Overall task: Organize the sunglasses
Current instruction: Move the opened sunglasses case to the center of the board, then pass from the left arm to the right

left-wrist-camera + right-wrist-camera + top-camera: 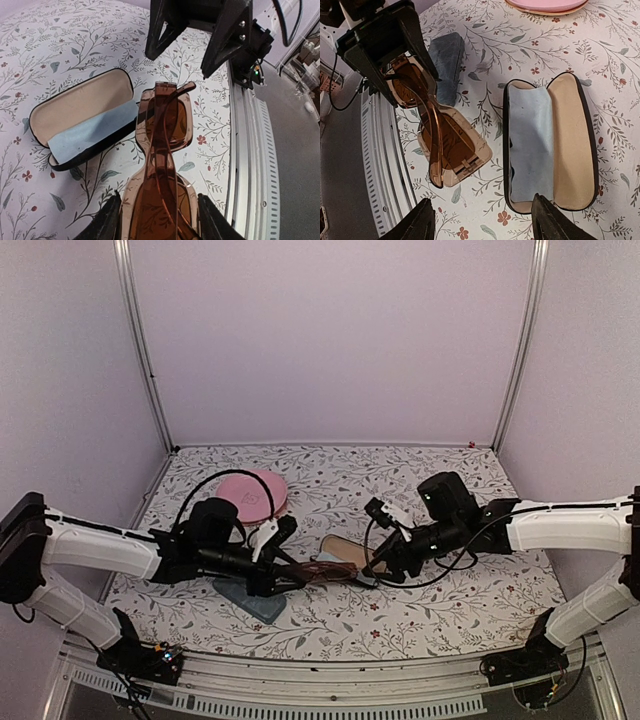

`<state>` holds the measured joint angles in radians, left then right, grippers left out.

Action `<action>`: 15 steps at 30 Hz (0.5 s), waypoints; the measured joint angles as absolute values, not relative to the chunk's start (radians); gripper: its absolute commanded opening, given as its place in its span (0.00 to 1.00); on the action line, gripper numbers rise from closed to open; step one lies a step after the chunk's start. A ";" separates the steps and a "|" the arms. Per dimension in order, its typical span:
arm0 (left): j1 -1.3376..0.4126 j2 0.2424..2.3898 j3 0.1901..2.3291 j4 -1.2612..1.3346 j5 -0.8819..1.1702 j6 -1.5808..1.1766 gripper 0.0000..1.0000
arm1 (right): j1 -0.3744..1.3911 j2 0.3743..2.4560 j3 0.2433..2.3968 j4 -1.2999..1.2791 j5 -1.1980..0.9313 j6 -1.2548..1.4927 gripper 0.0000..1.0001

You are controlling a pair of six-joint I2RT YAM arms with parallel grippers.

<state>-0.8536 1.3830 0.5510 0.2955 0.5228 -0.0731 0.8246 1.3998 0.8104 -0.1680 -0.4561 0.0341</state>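
Left jaws clamp one end of the reddish-brown sunglasses (pixel 162 145), one arm folded across the lenses, holding them above the bench (pixel 450 610) just beside the open black case (pixel 570 140), apparently for stowing. Right jaws hang wide above the case, perhaps to steady it.

**Two arms, both reaching inward, end effectors facing each other**

Item 1, left arm (pixel 100 545): white forearm stretched from the left side toward the middle, low and close to level, with a black wrist section ahead of it.

Item 2, left end effector (pixel 160 222): black fingers (pixel 107 222) closed on one end of the reddish-brown sunglasses (pixel 162 125), which jut out forward between them.

Item 3, right arm (pixel 560 525): white forearm coming in from the right side, mirroring the left, wrist tipped downward.

Item 4, right end effector (pixel 484 225): fingers spread wide, gripping nothing, pointed at the left end effector and near it, not touching.
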 measured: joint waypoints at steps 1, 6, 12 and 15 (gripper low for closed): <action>-0.854 1.390 0.559 0.294 0.530 -0.072 0.00 | 0.826 1.399 0.810 -0.171 -0.467 0.026 0.69; -0.853 1.417 0.588 0.282 0.570 -0.079 0.00 | 0.848 1.395 0.812 -0.187 -0.500 -0.010 0.71; -0.843 1.467 0.656 0.263 0.656 -0.162 0.00 | 0.923 1.370 0.848 -0.224 -0.418 -0.045 0.75; -0.829 1.490 0.680 0.264 0.724 -0.242 0.00 | 0.974 1.353 0.869 -0.242 -0.338 -0.062 0.76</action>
<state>-0.8291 1.4899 0.6796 0.2638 0.7238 -0.2424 0.9745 1.3529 0.8688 -0.2424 -0.3382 -0.0624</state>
